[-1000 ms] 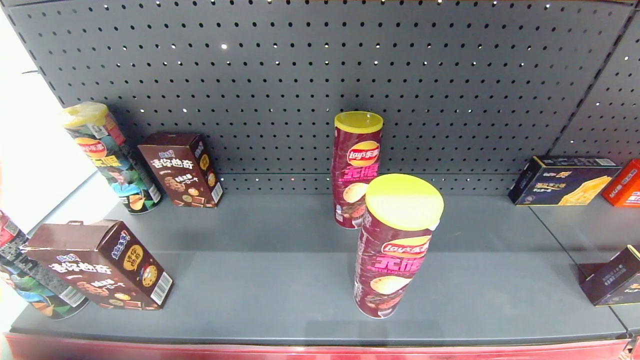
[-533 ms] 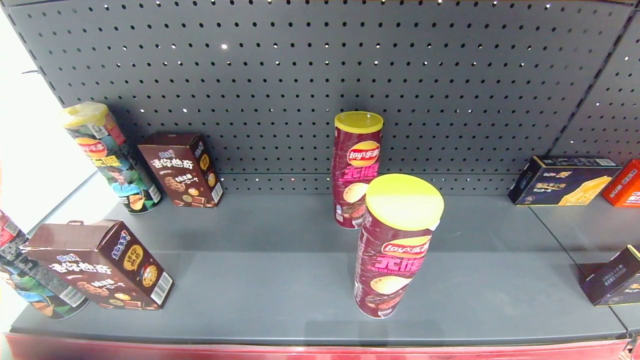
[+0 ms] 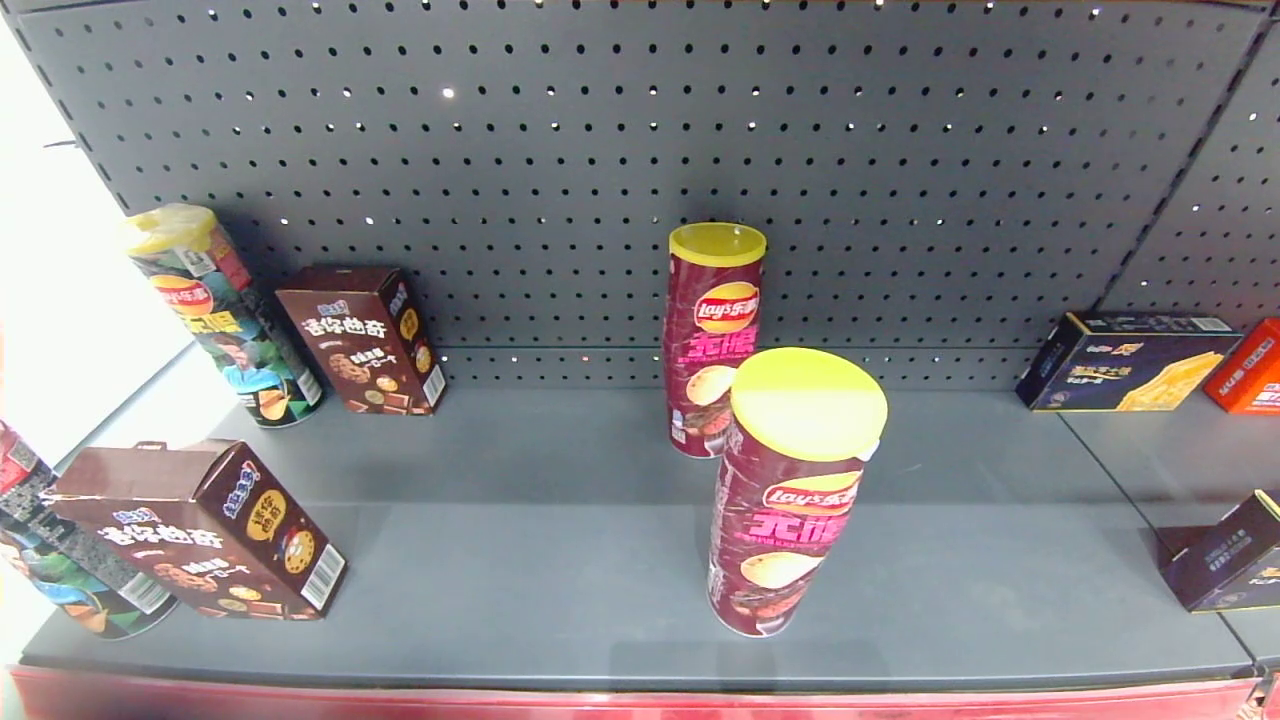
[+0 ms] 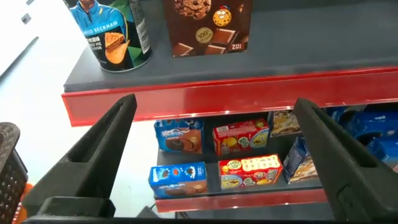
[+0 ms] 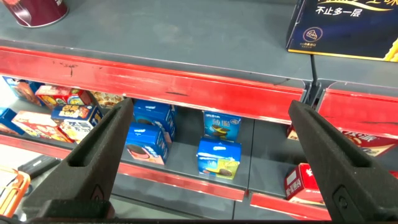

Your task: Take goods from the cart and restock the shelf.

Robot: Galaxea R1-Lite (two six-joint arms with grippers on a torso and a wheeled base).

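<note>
The main risk, as we judge it, is a tip-over. The front chip can (image 3: pixel 790 500) stands tall and narrow at centre right of the head view, towards the front of the shelf (image 3: pixel 560 560). A second chip can (image 3: pixel 712 340) stands upright behind it by the perforated back panel. The two overlap in that view, so we cannot tell whether they touch. A new item pushed in carelessly, or an arm brushing past, could topple the front can off the shelf or into the rear one.

A second risk is the red shelf lip (image 4: pixel 249 93). Both wrist views face it with the lower shelves' small boxes (image 4: pixel 242 137) beyond, which suggests the arms hang low in front of the rack. We think a straight lift could catch a finger under that lip.

At lower left of the head view, a brown cookie box (image 3: pixel 200 530) leans near the front, so a nudge could slide it off.

The left gripper (image 4: pixel 214 102) has its jaws spread wide, holding and touching nothing. The right gripper (image 5: pixel 211 106) is also wide apart and empty, so no stock is in hand and the next item is not yet picked up.
</note>
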